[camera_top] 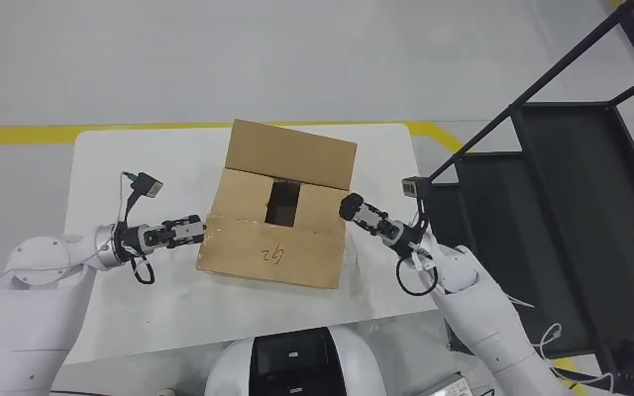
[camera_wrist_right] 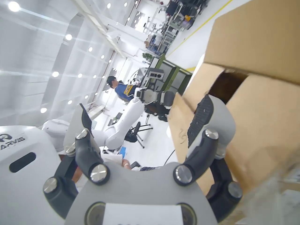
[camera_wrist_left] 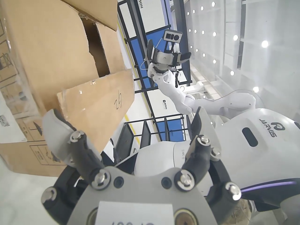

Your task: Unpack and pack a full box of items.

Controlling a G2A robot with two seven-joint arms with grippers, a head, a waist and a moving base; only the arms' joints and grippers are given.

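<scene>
Table [camera_top: 119, 163], box [camera_top: 248, 238] between left tool [camera_top: 201, 229] and right tool [camera_top: 347, 207]

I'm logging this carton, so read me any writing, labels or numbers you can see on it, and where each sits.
"42": handwritten on the near flap of the box.
Printed marks and white label on the box's side: too blurred to read.

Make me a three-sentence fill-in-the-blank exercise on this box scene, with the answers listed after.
The cardboard box stands on a table coloured ____.
The left gripper and right gripper sit at ____ sides of the box.
Both grippers are ____, holding nothing.
Missing words: white; opposite; open.
</scene>
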